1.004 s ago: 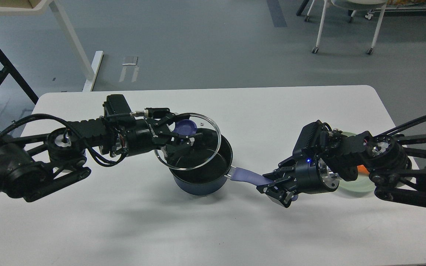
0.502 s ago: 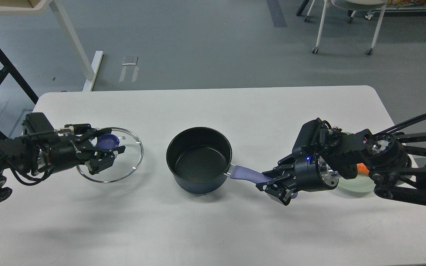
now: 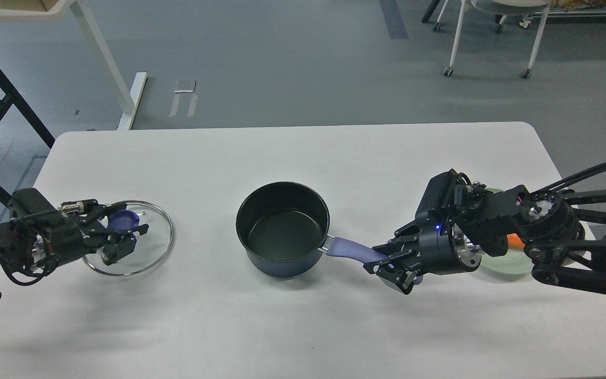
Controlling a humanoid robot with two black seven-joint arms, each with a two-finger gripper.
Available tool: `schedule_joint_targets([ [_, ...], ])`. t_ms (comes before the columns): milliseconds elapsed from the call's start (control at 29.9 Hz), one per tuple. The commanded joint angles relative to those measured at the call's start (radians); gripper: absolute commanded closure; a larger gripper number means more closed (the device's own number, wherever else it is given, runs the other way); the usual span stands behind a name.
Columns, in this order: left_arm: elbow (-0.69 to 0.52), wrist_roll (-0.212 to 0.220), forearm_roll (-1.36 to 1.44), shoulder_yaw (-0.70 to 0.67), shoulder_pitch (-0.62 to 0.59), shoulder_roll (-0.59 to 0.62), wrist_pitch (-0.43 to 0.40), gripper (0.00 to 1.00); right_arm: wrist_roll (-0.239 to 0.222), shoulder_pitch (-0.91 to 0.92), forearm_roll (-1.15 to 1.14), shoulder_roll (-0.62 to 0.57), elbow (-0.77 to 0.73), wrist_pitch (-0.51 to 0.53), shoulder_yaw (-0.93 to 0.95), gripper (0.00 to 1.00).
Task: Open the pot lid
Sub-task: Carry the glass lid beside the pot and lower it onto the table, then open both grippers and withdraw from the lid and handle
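— Fingers of the left gripper [image 3: 124,236]?
— Clamped on the lid [image 3: 148,247] knob, nine o'clock of the pot [image 3: 282,229].
— Right gripper [image 3: 387,263]?
— Closed around the pot handle [image 3: 347,247], at four o'clock.

Both arms low and outstretched, left gripper [image 3: 122,235] and right gripper [image 3: 391,265] clamped.

Even, soft overhead light; the white worktop [image 3: 292,152] is bright, faint diffuse shadows under each end effector, focus sharp, edges slightly bowed.
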Motion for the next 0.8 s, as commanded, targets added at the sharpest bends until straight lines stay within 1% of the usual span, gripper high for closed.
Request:
schedule_joint_targets([
  [0, 0.004, 0.001, -0.001, 0.013, -0.001, -0.003, 0.001, 0.48, 0.0, -0.002, -0.001, -0.003, -0.001, 0.0, 0.0, 0.77],
  [33, 0.004, 0.001, -0.003, 0.013, -0.001, -0.005, 0.001, 0.4, 0.0, -0.002, 0.001, -0.003, -0.001, 0.0, 0.0, 0.77],
  [100, 0.004, 0.001, -0.003, 0.013, -0.001, -0.006, 0.001, 0.17, 0.0, -0.002, 0.001, -0.001, 0.001, 0.0, 0.0, 0.77],
  [167, 0.004, 0.0, -0.013, 0.013, -0.004, -0.006, 0.0, 0.14, 0.0, -0.002, 0.001, 0.0, -0.001, 0.0, 0.0, 0.77],
  [234, 0.002, 0.0, -0.056, 0.013, -0.01, -0.006, -0.002, 0.07, 0.0, -0.001, -0.001, 0.0, -0.001, 0.0, 0.0, 0.77],
  [268, 0.001, -0.002, -0.082, 0.013, -0.013, -0.005, -0.005, 0.05, 0.0, -0.001, -0.001, 0.0, -0.001, 0.0, 0.001, 0.76],
  [301, -0.001, -0.008, -0.117, 0.012, -0.016, -0.002, -0.01, 0.03, 0.0, -0.001, 0.001, 0.0, -0.001, 0.0, 0.001, 0.71],
  [335, -0.001, -0.015, -0.151, 0.012, -0.019, 0.001, -0.011, 0.02, 0.0, -0.001, 0.001, -0.001, -0.001, 0.0, 0.001, 0.64],
  [402, -0.001, -0.018, -0.238, 0.012, -0.031, 0.003, -0.013, 0.01, 0.0, -0.001, 0.001, -0.001, -0.001, 0.0, 0.003, 0.5],
  [435, -0.001, -0.018, -0.281, 0.012, -0.048, 0.004, -0.014, 0.01, 0.0, -0.001, 0.002, -0.001, -0.001, 0.0, 0.004, 0.4],
  [502, -0.001, -0.018, -0.346, 0.012, -0.086, 0.006, -0.023, 0.01, 0.003, -0.001, 0.005, -0.004, -0.001, -0.002, 0.01, 0.29],
  [569, -0.001, -0.018, -0.407, 0.012, -0.129, 0.009, -0.049, 0.01, 0.003, -0.001, 0.022, -0.004, -0.004, -0.008, 0.021, 0.17],
  [603, -0.001, -0.018, -0.445, 0.009, -0.152, 0.01, -0.072, 0.01, 0.005, -0.001, 0.046, -0.004, -0.001, -0.006, 0.035, 0.03],
  [636, 0.001, -0.018, -0.494, 0.007, -0.174, 0.01, -0.098, 0.01, 0.005, 0.001, 0.079, -0.006, -0.001, -0.003, 0.047, 0.0],
  [770, 0.002, -0.018, -0.749, -0.005, -0.25, 0.007, -0.183, 0.01, 0.006, 0.019, 0.2, -0.02, -0.016, -0.003, 0.119, 0.0],
])
